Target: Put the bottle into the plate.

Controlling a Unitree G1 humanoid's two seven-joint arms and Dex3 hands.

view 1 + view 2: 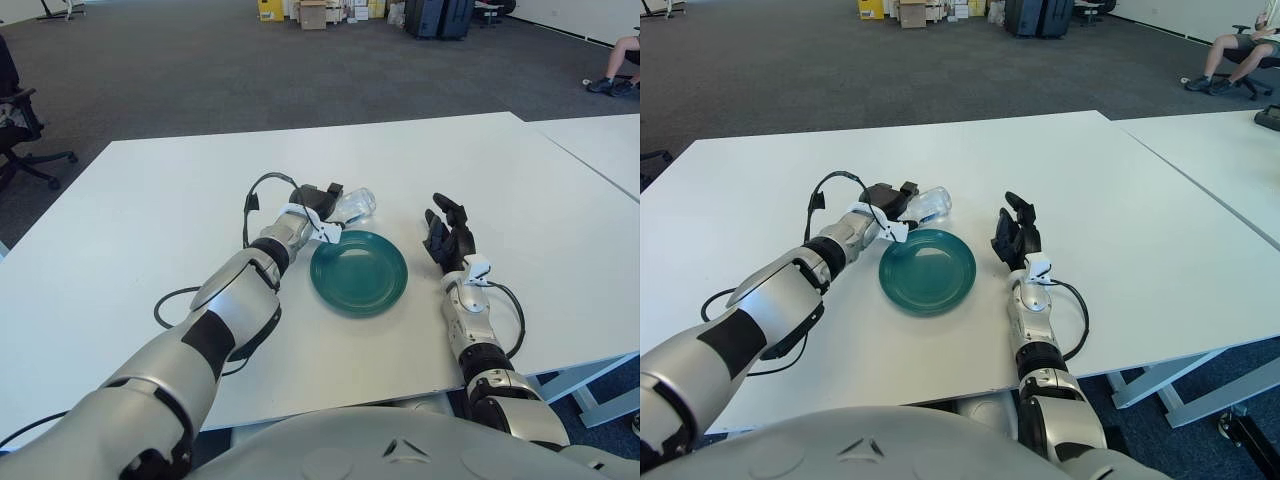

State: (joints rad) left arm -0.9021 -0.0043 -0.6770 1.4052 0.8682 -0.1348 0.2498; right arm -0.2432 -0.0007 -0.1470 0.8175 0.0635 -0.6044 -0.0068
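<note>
The bottle (355,206) is clear plastic, glossy, with light glinting off its wall. The plate (359,272) is teal with a smooth, shiny glaze-like finish that shows soft reflections. The table (150,230) has a smooth, matt white top. The left hand (318,203) and right hand (449,238) have matt black fingers, apparently plastic, with white plastic fittings at the wrists. The forearms are silver-grey shells with a satin sheen. The floor (180,60) is dark grey carpet, rough-textured.
</note>
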